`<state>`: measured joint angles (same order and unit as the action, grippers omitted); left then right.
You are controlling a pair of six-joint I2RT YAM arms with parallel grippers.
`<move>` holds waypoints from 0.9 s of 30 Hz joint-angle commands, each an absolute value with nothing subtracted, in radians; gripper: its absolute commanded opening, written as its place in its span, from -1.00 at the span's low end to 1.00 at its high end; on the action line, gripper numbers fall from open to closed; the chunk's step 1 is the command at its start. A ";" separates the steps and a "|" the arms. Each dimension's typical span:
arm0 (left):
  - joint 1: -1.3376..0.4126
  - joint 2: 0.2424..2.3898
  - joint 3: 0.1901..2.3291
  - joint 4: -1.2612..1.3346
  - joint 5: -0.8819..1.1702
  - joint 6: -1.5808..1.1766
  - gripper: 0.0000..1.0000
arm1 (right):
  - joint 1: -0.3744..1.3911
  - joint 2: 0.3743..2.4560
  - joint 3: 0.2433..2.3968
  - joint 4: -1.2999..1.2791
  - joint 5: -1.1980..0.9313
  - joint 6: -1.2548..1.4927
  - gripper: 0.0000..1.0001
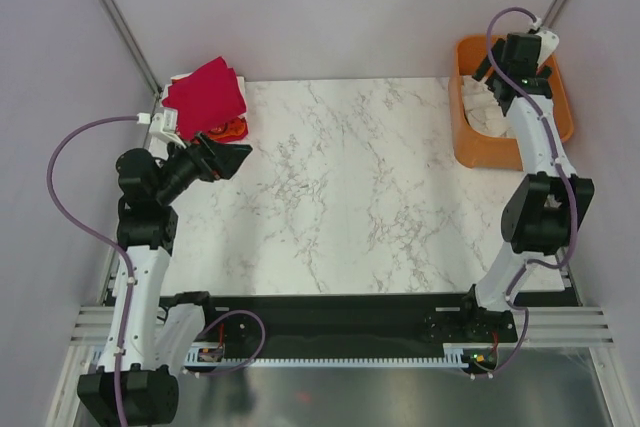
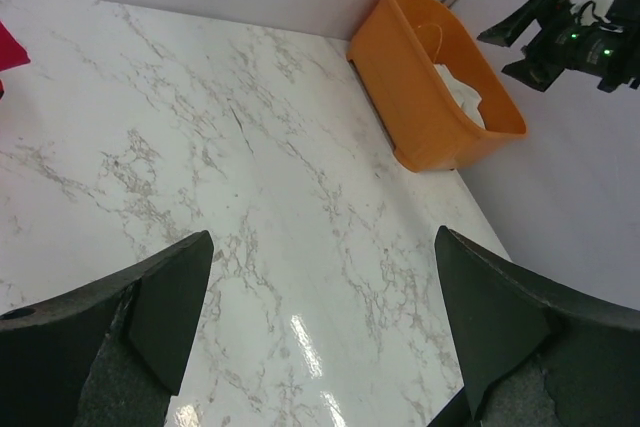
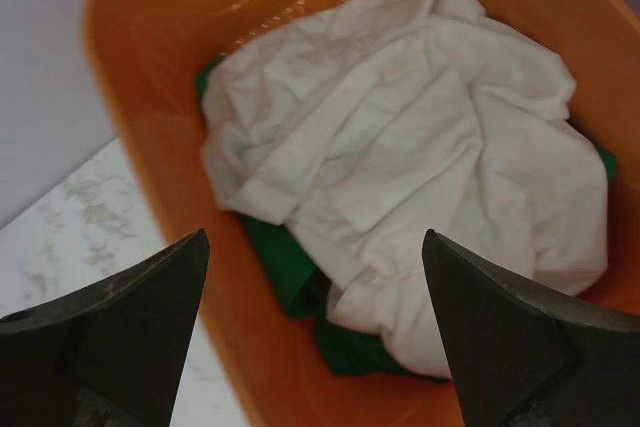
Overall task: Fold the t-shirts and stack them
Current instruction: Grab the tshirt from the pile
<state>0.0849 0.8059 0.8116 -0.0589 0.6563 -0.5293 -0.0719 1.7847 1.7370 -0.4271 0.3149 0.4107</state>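
A crumpled cream-white t-shirt (image 3: 400, 147) lies in the orange tub (image 3: 130, 77), on top of a dark green t-shirt (image 3: 285, 267). My right gripper (image 3: 314, 237) hovers open above them with nothing between its fingers; from above it hangs over the tub (image 1: 495, 75). At the table's far left corner a folded crimson red t-shirt (image 1: 205, 95) rests on an orange-red one (image 1: 232, 129). My left gripper (image 1: 238, 162) is just in front of that pile, open and empty, pointing across the table (image 2: 322, 237).
The tub (image 1: 465, 142) stands at the table's far right corner against the wall. White marble tabletop (image 1: 350, 197) spreads between the two arms. Grey walls close in the back and sides; metal posts stand at both far corners.
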 commanded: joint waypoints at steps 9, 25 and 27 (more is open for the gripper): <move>0.063 0.838 0.807 -0.061 0.672 -0.485 0.99 | -0.175 2.168 2.058 -0.522 0.400 0.371 0.90; 0.046 0.896 0.807 -0.077 0.664 -0.465 0.98 | -0.213 2.506 2.332 -0.506 0.359 0.390 0.52; 0.048 0.896 0.807 -0.078 0.660 -0.462 0.98 | -0.213 2.525 2.341 -0.489 0.345 0.391 0.21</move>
<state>0.0490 0.8970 0.8028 -0.0772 0.6559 -0.5064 -0.2127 2.4977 2.2902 -0.5156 0.3721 0.3737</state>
